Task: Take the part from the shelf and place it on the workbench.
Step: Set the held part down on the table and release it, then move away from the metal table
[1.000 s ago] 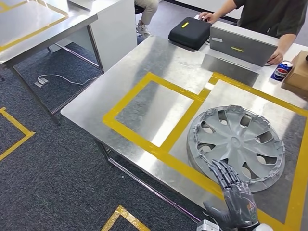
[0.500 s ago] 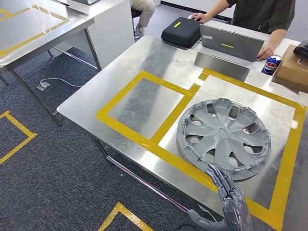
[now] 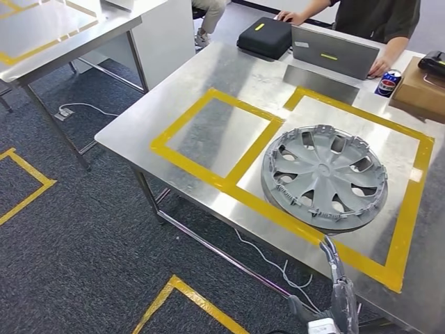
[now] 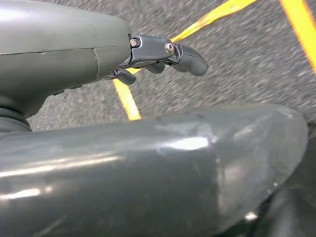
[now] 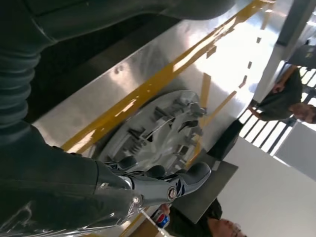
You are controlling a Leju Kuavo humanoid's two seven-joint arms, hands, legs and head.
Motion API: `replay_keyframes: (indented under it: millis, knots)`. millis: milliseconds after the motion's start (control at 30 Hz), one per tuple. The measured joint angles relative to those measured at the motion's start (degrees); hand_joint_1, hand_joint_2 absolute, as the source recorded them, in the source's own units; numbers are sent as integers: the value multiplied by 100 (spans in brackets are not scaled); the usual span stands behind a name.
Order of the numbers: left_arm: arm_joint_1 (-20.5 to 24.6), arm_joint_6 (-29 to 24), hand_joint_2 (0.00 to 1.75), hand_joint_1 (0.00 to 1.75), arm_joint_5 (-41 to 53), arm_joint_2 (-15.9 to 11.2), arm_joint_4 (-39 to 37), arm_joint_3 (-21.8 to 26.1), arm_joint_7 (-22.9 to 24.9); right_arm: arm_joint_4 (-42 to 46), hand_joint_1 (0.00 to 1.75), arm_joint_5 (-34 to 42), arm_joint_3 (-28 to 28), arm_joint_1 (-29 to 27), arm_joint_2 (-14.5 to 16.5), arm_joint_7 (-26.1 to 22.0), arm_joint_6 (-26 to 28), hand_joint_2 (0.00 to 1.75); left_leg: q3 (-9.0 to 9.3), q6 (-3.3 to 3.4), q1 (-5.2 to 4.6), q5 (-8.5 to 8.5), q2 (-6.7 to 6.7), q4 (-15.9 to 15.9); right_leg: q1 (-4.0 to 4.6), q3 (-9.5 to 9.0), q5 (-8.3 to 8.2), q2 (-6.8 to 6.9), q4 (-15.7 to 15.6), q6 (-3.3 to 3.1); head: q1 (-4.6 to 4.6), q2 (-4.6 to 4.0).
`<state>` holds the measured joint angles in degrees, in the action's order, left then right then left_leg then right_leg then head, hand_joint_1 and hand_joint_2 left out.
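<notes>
The part, a grey wheel cover (image 3: 324, 179), lies flat on the steel workbench (image 3: 247, 76), inside the right-hand yellow-taped square. My right hand (image 3: 338, 292) is at the bench's near edge, short of the cover and apart from it, fingers stretched out and holding nothing. The right wrist view shows the same fingers (image 5: 164, 182) extended in front of the wheel cover (image 5: 160, 128). My left hand (image 4: 164, 54) hangs over grey carpet with yellow floor tape, its fingers loosely extended and holding nothing.
A person sits at the far side of the bench behind a laptop (image 3: 333, 52). Next to it are a black case (image 3: 264, 36), a cola can (image 3: 387, 83) and a cardboard box (image 3: 420, 83). Another steel table (image 3: 52, 35) stands at the left, with a cable (image 3: 78, 110) on the carpet.
My right hand has drawn back from the wheel cover's near rim to the bench edge and sunk lower in the picture. The camera has shifted; the cover stays in its square.
</notes>
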<state>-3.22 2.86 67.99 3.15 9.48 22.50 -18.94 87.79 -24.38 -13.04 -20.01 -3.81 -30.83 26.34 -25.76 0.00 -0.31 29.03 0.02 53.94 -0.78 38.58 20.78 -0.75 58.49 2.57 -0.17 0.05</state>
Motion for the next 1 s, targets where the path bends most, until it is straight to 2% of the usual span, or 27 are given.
replay_keyframes:
  millis: [33, 67, 100, 133, 167, 200, 233, 267, 333, 367, 400, 467, 500, 533, 600, 633, 667, 700, 733, 800, 833, 867, 900, 967, 1000]
  knots:
    - [-10, -12, 0, 0, -3, 3, -1, 14, 15, -245, 0, -249, 179, 18, 134, -10, 58, 0, -62, 43, 3, -68, 17, -6, -5, 68, 219, 9, 182, 19, 10, -1]
    - [-11, -24, 0, 0, -5, 4, -2, 29, 32, -505, 0, -473, 355, 56, 258, -42, 108, 0, -132, 73, 1, -129, 30, -5, -6, 154, 520, 19, 481, 29, 19, -1]
    - [-12, -37, 0, 0, -4, 8, -2, 44, 50, -797, 0, -635, 540, 108, 377, -110, 136, 0, -207, 97, -7, -192, 39, -4, -4, 239, 814, 23, 858, 35, 30, -1]
    - [-11, -47, 0, 0, -1, 15, -2, 57, 62, -1117, 0, -730, 738, 178, 486, -223, 150, 0, -292, 106, -19, -259, 45, -2, 1, 293, 1011, 23, 1228, 35, 30, -1]
    - [-10, -56, 0, 0, 3, 28, -2, 67, 75, -1461, 0, -800, 942, 261, 585, -366, 172, 0, -379, 109, -31, -327, 49, 3, 10, 284, 1078, 23, 1482, 28, 28, -1]
    - [-9, -63, 0, 0, 7, 43, -2, 76, 87, -1828, 0, -871, 1155, 360, 673, -515, 207, 0, -469, 107, -39, -394, 53, 10, 24, 181, 1018, 23, 1553, 15, 27, -1]
    - [-8, -69, 0, 0, 9, 56, -2, 85, 97, -2194, 0, -946, 1368, 464, 755, -649, 253, 0, -555, 100, -43, -458, 55, 21, 40, -27, 878, 25, 1417, 1, 26, -1]
    - [-6, -76, 0, 0, 10, 70, -2, 92, 106, -2526, 0, -1020, 1564, 560, 823, -747, 305, 0, -632, 90, -44, -514, 56, 37, 55, -329, 742, 29, 1089, -12, 27, -1]
    - [-3, -88, 0, 0, 20, 97, -1, 99, 119, -3113, 0, -1146, 1905, 756, 938, -854, 406, 0, -748, 49, -52, -614, 57, 72, 87, -974, 743, 44, 217, -47, 23, -1]
    - [-1, -92, 0, 0, 24, 108, -1, 101, 122, -3379, 0, -1197, 2045, 843, 987, -880, 460, 0, -779, 22, -53, -661, 59, 83, 103, -1161, 805, 48, -92, -68, 23, -1]
    - [1, -93, 0, 0, 27, 116, -1, 102, 127, -3628, 0, -1240, 2167, 919, 1028, -893, 510, 0, -800, -9, -49, -710, 61, 86, 120, -1234, 862, 49, -260, -97, 27, 0]
    - [4, -94, 0, 0, 27, 122, -2, 104, 133, -4038, 0, -1293, 2363, 1003, 1092, -903, 580, 0, -833, -75, -33, -768, 57, 90, 126, -1166, 793, 53, -302, -170, 41, 1]
    - [1, -94, 0, 0, 27, 122, -2, 107, 137, -4198, 0, -1306, 2436, 1035, 1118, -903, 595, 0, -874, -111, -28, -689, 46, 146, 118, -1122, 740, 59, -310, -219, 39, 1]
    - [-4, -94, 0, 0, 27, 122, -2, 110, 141, -4343, 0, -1312, 2503, 1073, 1142, -904, 603, 0, -943, -146, -22, -504, 35, 299, 107, -1075, 677, 62, -323, -261, 28, 1]
    - [-3, -92, 0, 0, 29, 124, -2, 120, 156, -4667, 0, -1303, 2646, 1184, 1187, -907, 608, 0, -1168, -208, -2, 75, 22, 941, 97, -941, 543, 57, -325, -306, 8, 1]
    - [2, -91, 0, 0, 30, 126, -2, 124, 164, -4840, 0, -1282, 2734, 1244, 1198, -908, 597, 0, -1275, -232, 10, 306, 21, 1325, 97, -861, 476, 54, -321, -306, 4, 1]
    - [8, -88, 0, 0, 32, 127, -2, 127, 172, -5013, 0, -1241, 2830, 1299, 1206, -907, 561, 0, -1330, -252, 24, 412, 22, 1615, 96, -773, 411, 54, -316, -296, 5, 1]
    - [13, -83, 0, 0, 33, 127, -2, 132, 176, -5178, 0, -1168, 2934, 1356, 1207, -900, 484, 0, -1301, -268, 40, 380, 22, 1742, 94, -685, 348, 56, -309, -283, 5, 1]
    - [14, -75, 0, 0, 33, 125, -2, 136, 180, -5356, 0, -1064, 3058, 1418, 1207, -883, 353, 0, -1163, -282, 59, 238, 22, 1655, 89, -601, 288, 55, -302, -267, 4, 1]
    - [22, -56, 0, 0, 36, 125, -2, 143, 182, -5723, 0, -817, 3359, 1551, 1206, -790, -5, 0, -623, -317, 108, -67, 15, 992, 80, -455, 185, 49, -278, -215, 2, 0]
    - [32, -45, 0, 0, 39, 128, -2, 145, 184, -5903, 0, -709, 3533, 1617, 1204, -702, -177, 0, -333, -321, 120, -122, -4, 569, 78, -389, 143, 48, -256, -182, 3, -1]
    - [44, -38, 0, 0, 43, 135, -2, 147, 184, -6068, 0, -629, 3704, 1677, 1201, -601, -306, 0, -137, -306, 125, -112, -27, 241, 80, -333, 94, 48, -236, -145, 4, -1]
    - [50, -31, 0, 0, 48, 143, -2, 149, 185, -6214, 0, -576, 3857, 1727, 1199, -507, -396, 0, -39, -278, 114, -81, -50, 43, 80, -282, 44, 49, -223, -111, 4, -1]
    - [30, -15, 0, 0, 55, 152, -2, 159, 186, -6459, 0, -523, 4096, 1777, 1197, -391, -487, 0, -78, -169, 79, -87, -59, -51, 44, -213, -46, 45, -212, -48, 5, -1]
    - [14, -7, 0, 0, 62, 150, -3, 166, 187, -6545, 0, -508, 4169, 1779, 1196, -356, -521, 0, -118, -116, 68, -123, -44, -50, 26, -167, 2, 46, -172, -23, 7, 0]
